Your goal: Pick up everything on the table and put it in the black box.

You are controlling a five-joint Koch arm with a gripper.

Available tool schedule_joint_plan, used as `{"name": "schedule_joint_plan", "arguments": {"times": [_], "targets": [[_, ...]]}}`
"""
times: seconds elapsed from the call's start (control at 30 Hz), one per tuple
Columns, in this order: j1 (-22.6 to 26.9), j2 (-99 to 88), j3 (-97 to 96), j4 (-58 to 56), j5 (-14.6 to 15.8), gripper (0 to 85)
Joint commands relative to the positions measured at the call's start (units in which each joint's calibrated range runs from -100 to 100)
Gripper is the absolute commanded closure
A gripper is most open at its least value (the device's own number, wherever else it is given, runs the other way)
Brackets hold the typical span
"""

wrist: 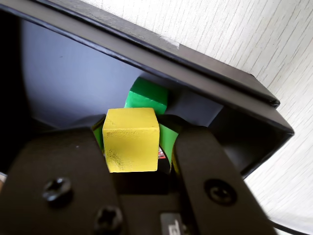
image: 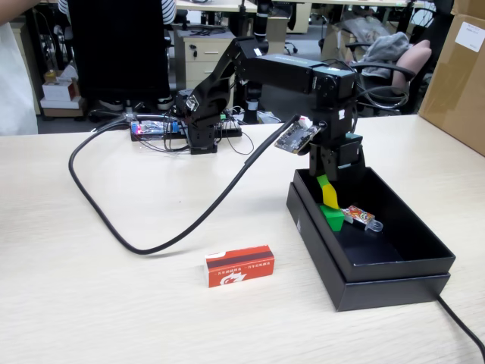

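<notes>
Your gripper (wrist: 134, 147) is squeezing one yellow cube (wrist: 131, 140) over the black box (image: 394, 265). One green cube (image: 332, 218) sits inside the box. One red carton (image: 239, 266) lies flat on the table (image: 91, 296), its long side running left to right.

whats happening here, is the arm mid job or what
Mid job. The arm's fingers hold the yellow cube over the black box. A green cube and a small orange-patterned stick already lie in the box. The red carton is on the table just outside it, not yet picked up.
</notes>
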Motion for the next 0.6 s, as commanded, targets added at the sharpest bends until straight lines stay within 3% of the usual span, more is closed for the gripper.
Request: {"name": "schedule_joint_plan", "arguments": {"times": [0.0,0.13,0.23,0.33,0.57], "targets": [[-0.3,-1.1,4.0,0.9,-0.1,78.1],[-0.3,-1.0,4.3,0.9,-0.1,76.7],[-0.2,-1.0,4.0,0.9,-0.4,64.8],[-0.2,-1.6,4.0,0.9,-0.4,60.8],[-0.2,-3.6,4.7,0.8,-0.7,56.4]]}}
